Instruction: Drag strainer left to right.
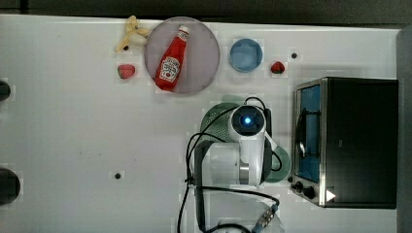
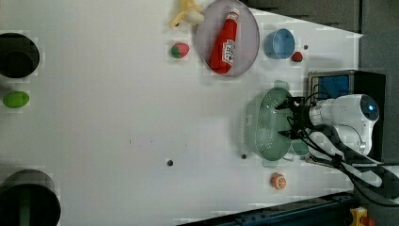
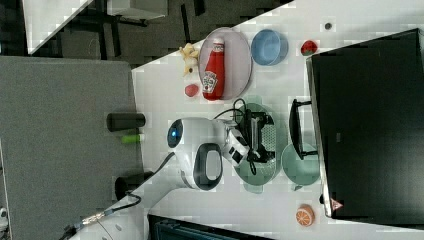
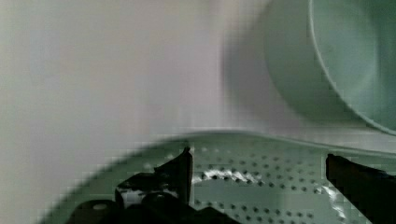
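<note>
The pale mint-green strainer [image 2: 263, 127] lies on the white table just in front of the toaster oven, and in the top view the arm covers most of the strainer [image 1: 216, 121]. My gripper [image 2: 282, 120] reaches down into its bowl and is open, both fingers spread inside the rim. In the wrist view the two dark fingertips [image 4: 180, 170] hang over the strainer's perforated bottom [image 4: 261, 186], gripper [image 4: 259, 170] holding nothing. A smaller round mint-green mug [image 3: 300, 164] stands right beside the strainer [image 3: 267, 150], close to the oven.
A black toaster oven [image 1: 350, 141] stands at the top view's right. At the back are a grey plate [image 1: 204, 68] with a ketchup bottle [image 1: 171, 62], a blue bowl [image 1: 246, 55], a banana [image 1: 130, 33] and two strawberries. An orange slice [image 2: 278, 181] lies near the strainer.
</note>
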Controlling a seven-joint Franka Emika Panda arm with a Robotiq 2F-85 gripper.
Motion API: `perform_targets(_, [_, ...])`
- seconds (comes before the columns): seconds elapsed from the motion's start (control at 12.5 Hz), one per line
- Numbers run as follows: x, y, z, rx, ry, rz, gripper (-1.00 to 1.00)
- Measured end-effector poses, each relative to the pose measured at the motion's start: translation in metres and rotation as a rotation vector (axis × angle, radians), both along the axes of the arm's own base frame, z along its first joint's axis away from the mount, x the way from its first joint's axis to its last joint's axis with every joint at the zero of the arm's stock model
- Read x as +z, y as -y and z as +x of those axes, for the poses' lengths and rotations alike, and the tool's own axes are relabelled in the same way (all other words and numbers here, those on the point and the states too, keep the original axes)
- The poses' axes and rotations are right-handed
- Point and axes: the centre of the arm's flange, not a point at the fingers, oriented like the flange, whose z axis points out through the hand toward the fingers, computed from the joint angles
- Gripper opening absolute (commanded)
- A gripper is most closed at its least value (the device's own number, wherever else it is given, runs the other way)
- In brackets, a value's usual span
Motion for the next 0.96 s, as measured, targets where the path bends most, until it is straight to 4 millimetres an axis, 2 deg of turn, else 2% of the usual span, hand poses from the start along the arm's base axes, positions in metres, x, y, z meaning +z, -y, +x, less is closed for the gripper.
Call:
perform_targets(0.16, [0.027, -0.017, -0.003, 0.148, -0.034, 0.024, 1.00])
perform_targets(0.32, [0.081, -0.034, 0.001, 0.313, -0.045, 0.039, 1.00])
perform_targets(0.4, [0.119, -0.043, 0.003, 0.372, -0.030, 0.046, 1.00])
perform_targets(0.48, [0.166, -0.051, 0.007, 0.400, 0.012, 0.057, 1.00])
perform_targets(0.72, [0.318, -0.065, 0.009, 0.417, 0.099, 0.112, 1.00])
perform_targets(0.8, [0.367, -0.070, 0.004, 0.451, 0.134, 0.106, 1.00])
perform_targets(0.96, [0.440, -0.076, -0.016, 0.537, 0.159, 0.099, 1.00])
